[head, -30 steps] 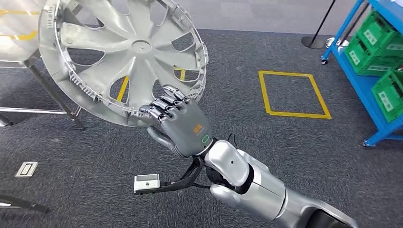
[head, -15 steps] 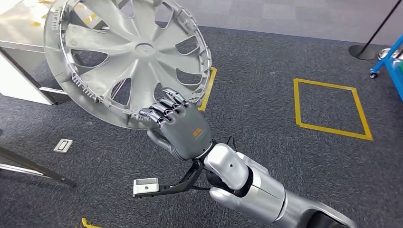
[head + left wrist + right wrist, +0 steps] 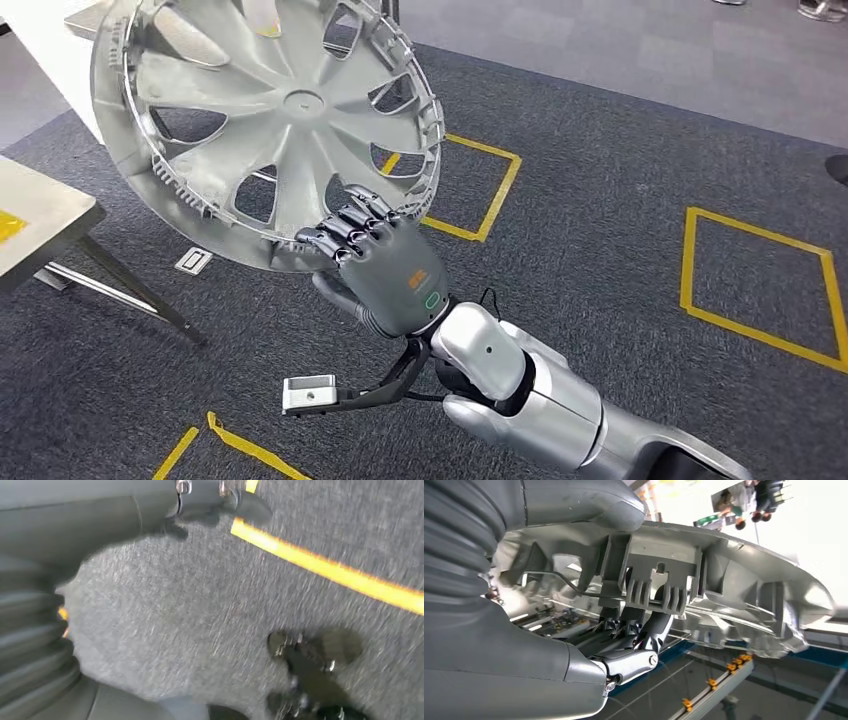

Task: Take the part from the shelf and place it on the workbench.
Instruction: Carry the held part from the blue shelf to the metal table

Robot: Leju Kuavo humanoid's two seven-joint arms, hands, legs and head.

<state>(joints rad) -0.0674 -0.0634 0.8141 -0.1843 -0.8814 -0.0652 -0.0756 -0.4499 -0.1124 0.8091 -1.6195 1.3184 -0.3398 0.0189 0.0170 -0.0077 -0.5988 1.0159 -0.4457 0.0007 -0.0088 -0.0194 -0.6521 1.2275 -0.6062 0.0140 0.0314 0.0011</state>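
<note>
One silver wheel cover (image 3: pixel 265 125), tilted, held aloft over grey carpet (image 3: pixel 600 200) by its lower rim. One right hand (image 3: pixel 385 265), fingers (image 3: pixel 350 225) curled over that rim, thumb beneath. Left hand (image 3: pixel 40 625): blurred, grip indeterminate. One workbench (image 3: pixel 40 215) corner nearby. Two yellow floor squares (image 3: pixel 760 275).

One silver wheel cover (image 3: pixel 265 125), one workbench (image 3: pixel 40 215), one floor socket plate (image 3: pixel 194 261), and two partly visible yellow floor squares (image 3: pixel 765 285).
</note>
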